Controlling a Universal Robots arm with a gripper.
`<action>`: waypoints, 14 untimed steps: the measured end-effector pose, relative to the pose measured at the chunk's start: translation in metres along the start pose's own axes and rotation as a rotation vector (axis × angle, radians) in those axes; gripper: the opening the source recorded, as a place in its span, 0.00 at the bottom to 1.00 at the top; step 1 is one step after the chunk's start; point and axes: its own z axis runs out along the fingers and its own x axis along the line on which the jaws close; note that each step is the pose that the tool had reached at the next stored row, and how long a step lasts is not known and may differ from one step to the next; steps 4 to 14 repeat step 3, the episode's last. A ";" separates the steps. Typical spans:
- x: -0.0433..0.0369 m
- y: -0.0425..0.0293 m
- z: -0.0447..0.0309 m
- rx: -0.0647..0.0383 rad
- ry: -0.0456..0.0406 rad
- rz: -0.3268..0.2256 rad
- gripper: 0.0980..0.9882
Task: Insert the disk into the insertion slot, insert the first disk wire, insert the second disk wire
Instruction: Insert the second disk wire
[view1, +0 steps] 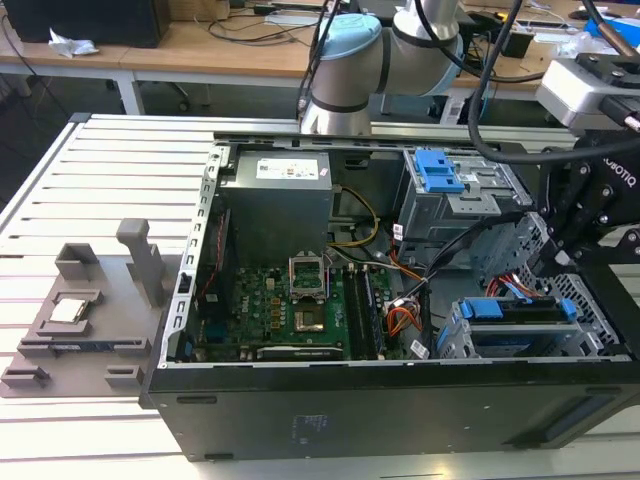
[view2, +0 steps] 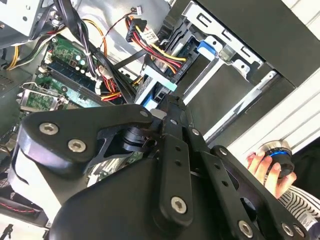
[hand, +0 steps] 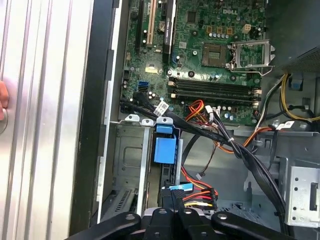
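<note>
- Your gripper (view1: 560, 262) hangs low at the exterior view's right, inside the open computer case (view1: 300, 420), just above the insertion slot (view1: 470, 340).
- The disk (view1: 530, 318) sits in that low grey cage, its blue carrier edges showing along the top.
- In the first wrist view the fingertips (hand: 172, 212) look pressed close together right at a connector with red, yellow and black wires (hand: 197, 197); whether they truly pinch it, you cannot tell from here.
- The motherboard (hand: 210, 45) lies beyond, with a thick black cable bundle (hand: 235, 145) crossing between it and the cage.
- The taller cage with the blue latch (view1: 437, 172) stands farther back, well apart from your gripper.
- In the second wrist view a person's hand (view2: 267, 165) rests on a round knob (view2: 278, 152) outside the case.
</note>
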 end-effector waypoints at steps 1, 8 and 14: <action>0.0000 0.0000 -0.0002 0.000 0.0000 0.000 0.01; 0.0000 0.0000 -0.0003 0.000 0.0001 0.000 0.01; 0.0000 0.0000 -0.0003 0.000 0.0001 0.000 0.01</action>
